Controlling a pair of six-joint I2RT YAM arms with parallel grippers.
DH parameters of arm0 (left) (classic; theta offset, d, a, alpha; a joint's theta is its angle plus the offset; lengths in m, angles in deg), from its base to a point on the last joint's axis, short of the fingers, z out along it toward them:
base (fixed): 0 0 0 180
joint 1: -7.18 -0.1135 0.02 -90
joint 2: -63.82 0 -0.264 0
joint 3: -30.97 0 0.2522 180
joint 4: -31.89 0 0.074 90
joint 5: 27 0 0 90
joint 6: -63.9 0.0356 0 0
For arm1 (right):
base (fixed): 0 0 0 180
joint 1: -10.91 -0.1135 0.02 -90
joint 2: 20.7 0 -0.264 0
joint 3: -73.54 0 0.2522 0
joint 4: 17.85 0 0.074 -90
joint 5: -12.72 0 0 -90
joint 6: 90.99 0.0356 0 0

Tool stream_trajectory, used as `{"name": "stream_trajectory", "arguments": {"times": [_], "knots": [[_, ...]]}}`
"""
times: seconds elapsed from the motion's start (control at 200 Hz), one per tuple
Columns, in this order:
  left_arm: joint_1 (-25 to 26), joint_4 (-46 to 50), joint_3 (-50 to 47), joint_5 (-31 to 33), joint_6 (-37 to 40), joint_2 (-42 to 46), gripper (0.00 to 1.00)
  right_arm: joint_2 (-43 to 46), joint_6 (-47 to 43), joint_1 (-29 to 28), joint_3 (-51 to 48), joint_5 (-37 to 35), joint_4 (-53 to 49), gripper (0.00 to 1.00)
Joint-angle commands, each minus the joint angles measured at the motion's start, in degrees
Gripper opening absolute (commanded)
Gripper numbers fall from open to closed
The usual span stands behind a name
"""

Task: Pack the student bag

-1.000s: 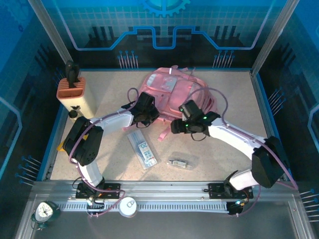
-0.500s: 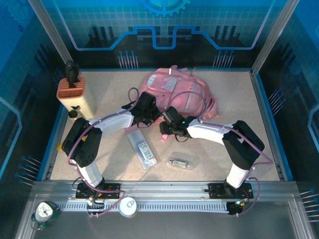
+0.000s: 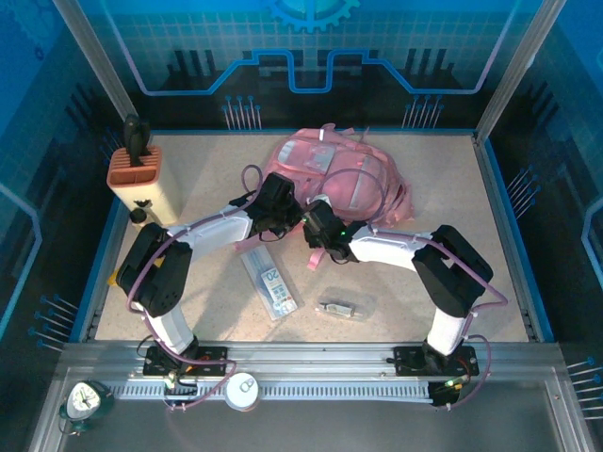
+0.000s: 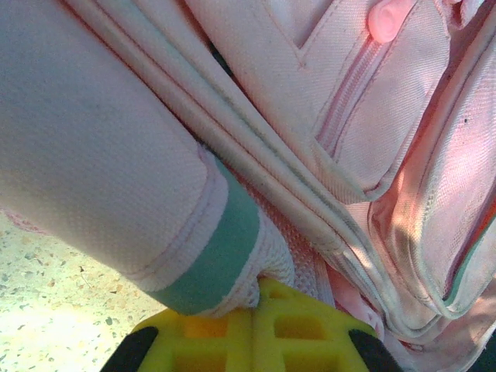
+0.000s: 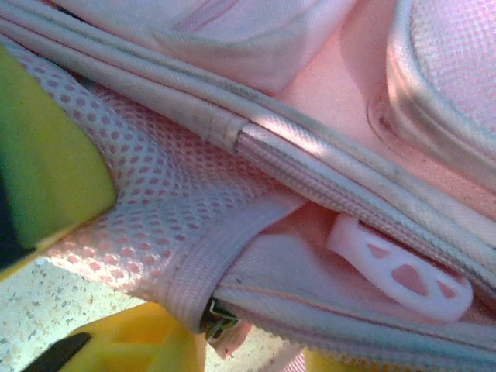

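The student bag point(image 3: 344, 174) is a pink backpack lying flat at the back of the table. My left gripper point(image 3: 281, 217) sits at its near left edge. In the left wrist view its yellow fingers point(image 4: 260, 310) are shut on the bag's white mesh fabric point(image 4: 302, 260), under a padded strap with a teal band point(image 4: 221, 248). My right gripper point(image 3: 313, 231) is right beside it on the bag's near edge. In the right wrist view its fingers point(image 5: 240, 353) stand apart, with the bag's mesh seam and zip end point(image 5: 221, 314) between them. A pink zip pull point(image 5: 403, 275) lies further in.
A clear pouch with a printed card point(image 3: 271, 281) and a small clear packet point(image 3: 341, 307) lie on the table in front of the bag. A peach and cream holder point(image 3: 141, 177) stands at the left edge, a small dark bottle point(image 3: 139, 215) beside it.
My right arm has swung left along the bag's near edge to sit next to the left gripper, and its jaws have narrowed. The left gripper has stayed put.
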Motion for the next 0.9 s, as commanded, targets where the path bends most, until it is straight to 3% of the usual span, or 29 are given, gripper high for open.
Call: {"name": "stream_trajectory", "arguments": {"times": [0.0,0.275,0.46,0.75,0.896], "knots": [[1.14,-2.57,2.37,-2.21,0.27,3.01,0.0,-1.03,-3.91,-0.35,0.56,-1.92,9.48,0.31],[1.14,-2.53,2.45,-1.91,0.29,3.02,0.0,-1.98,-4.11,0.08,0.85,0.12,10.44,0.11],[0.71,-1.4,2.57,-0.32,0.97,3.46,0.0,1.2,-2.11,0.15,-0.11,0.03,4.71,0.0],[-2.21,-1.7,0.34,0.08,1.96,4.9,0.0,8.05,4.61,1.56,-6.37,1.39,-6.45,0.0],[-4.3,-1.09,-0.99,0.26,2.55,5.54,0.0,11.51,6.35,5.0,-9.71,2.94,-9.85,0.0]]}}
